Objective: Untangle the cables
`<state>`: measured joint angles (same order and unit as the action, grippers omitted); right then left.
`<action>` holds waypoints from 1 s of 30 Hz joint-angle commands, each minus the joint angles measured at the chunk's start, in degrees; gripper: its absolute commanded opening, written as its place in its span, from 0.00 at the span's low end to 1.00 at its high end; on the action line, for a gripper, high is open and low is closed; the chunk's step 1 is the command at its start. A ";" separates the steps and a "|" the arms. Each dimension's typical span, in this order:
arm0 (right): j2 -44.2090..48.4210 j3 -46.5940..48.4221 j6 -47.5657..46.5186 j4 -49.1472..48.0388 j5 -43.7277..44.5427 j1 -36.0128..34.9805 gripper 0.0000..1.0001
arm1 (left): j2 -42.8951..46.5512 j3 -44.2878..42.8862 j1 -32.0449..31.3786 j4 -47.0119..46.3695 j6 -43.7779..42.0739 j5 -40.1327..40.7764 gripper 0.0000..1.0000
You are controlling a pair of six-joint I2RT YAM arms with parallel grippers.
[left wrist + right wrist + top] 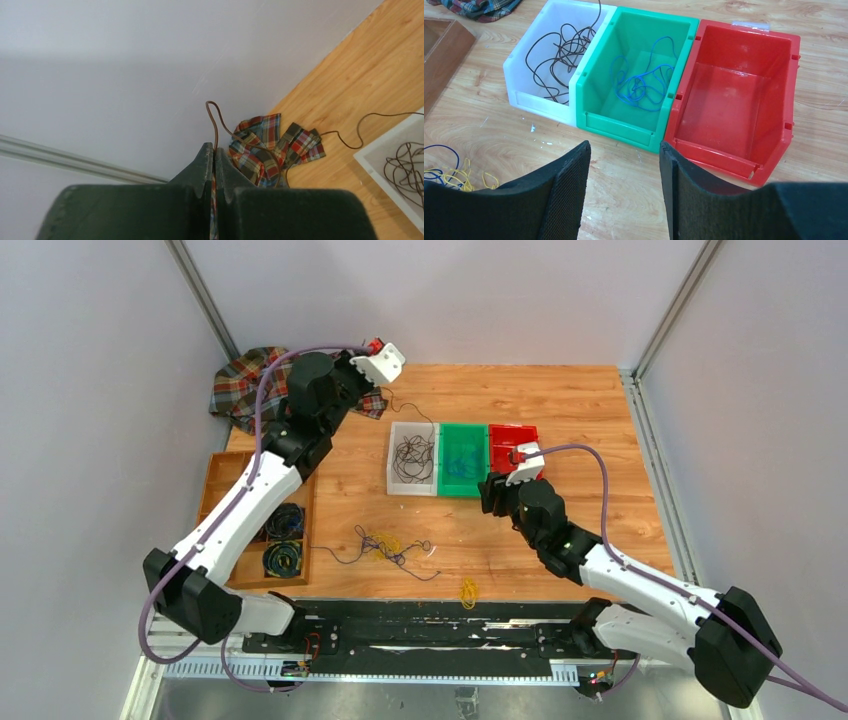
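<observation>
Your left gripper [214,150] is clamped on the thin brown cable [216,125], which loops up out of it and trails past the plaid cloth [260,145] into the white plastic bin [531,97]; your right gripper [624,145] hangs parted nearby.

Bright, even overhead light leaves only soft, faint shadows on the worktop [560,410]. A pale sheen glares on the floor of the red bin [734,100]. The left tool [214,162], close to its lens, is dark and blurred, while the cable [216,125] above it looks sharp.
</observation>
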<state>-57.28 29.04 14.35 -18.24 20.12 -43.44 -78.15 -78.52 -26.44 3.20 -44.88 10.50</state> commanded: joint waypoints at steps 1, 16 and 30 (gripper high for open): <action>-0.03 -1.00 1.15 0.50 -0.63 1.07 0.53 | 5.13 2.56 -0.17 2.27 -3.23 -3.91 0.01; 0.73 -1.65 1.95 2.18 -0.92 2.71 0.53 | -5.21 -8.94 -8.54 32.93 1.48 -18.42 0.01; 0.00 -2.36 3.22 2.17 -1.35 3.74 0.53 | -16.62 -14.53 -10.74 32.87 5.61 -18.60 0.00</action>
<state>-57.21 27.81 16.53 -15.97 18.85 -40.69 -92.05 -89.36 -36.73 38.94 -41.23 -8.27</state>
